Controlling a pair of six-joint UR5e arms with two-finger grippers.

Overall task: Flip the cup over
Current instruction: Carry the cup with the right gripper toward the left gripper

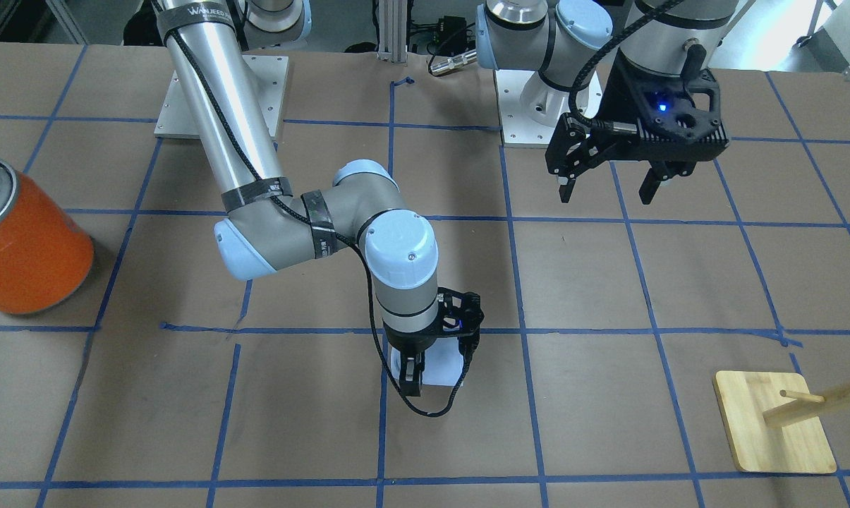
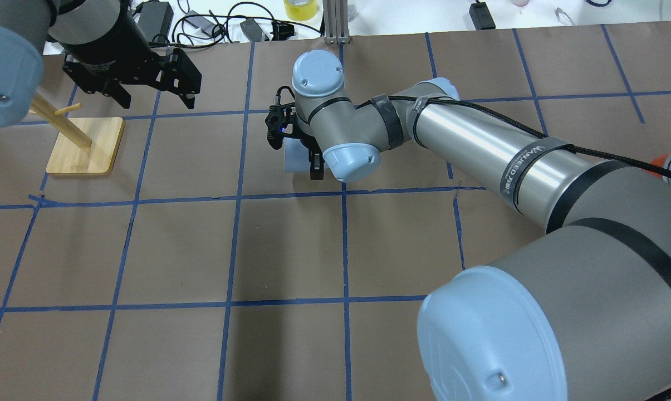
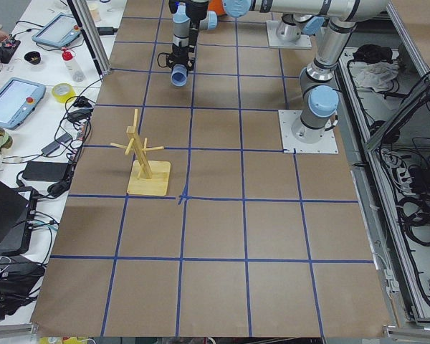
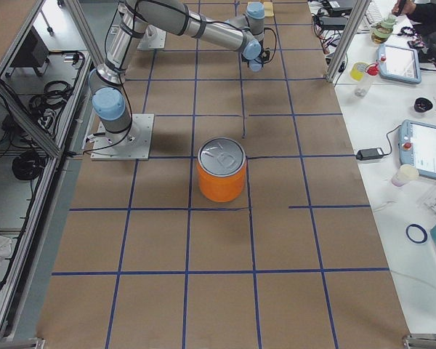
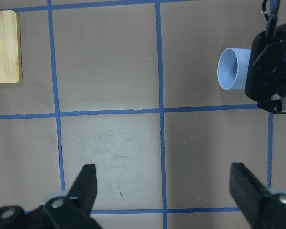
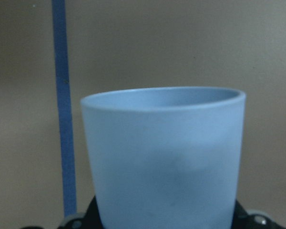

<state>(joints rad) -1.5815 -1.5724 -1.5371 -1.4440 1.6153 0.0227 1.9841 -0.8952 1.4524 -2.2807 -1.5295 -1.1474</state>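
Observation:
The pale blue cup (image 5: 232, 68) is held on its side, low over the brown table, with its open mouth facing the robot's left. My right gripper (image 1: 439, 367) is shut on it, one finger on each outer side of its body. The cup fills the right wrist view (image 6: 164, 157) and shows in the overhead view (image 2: 292, 161) and, small, in the exterior left view (image 3: 179, 75). I cannot tell whether it touches the table. My left gripper (image 1: 604, 190) hangs open and empty, well above the table and apart from the cup; its fingers (image 5: 86, 183) frame bare table.
A large orange can (image 1: 22, 247) with a silver lid stands on the robot's right side (image 4: 221, 174). A wooden peg stand (image 2: 84, 145) on a square base stands on the robot's left, near the left gripper. Blue tape lines grid the table.

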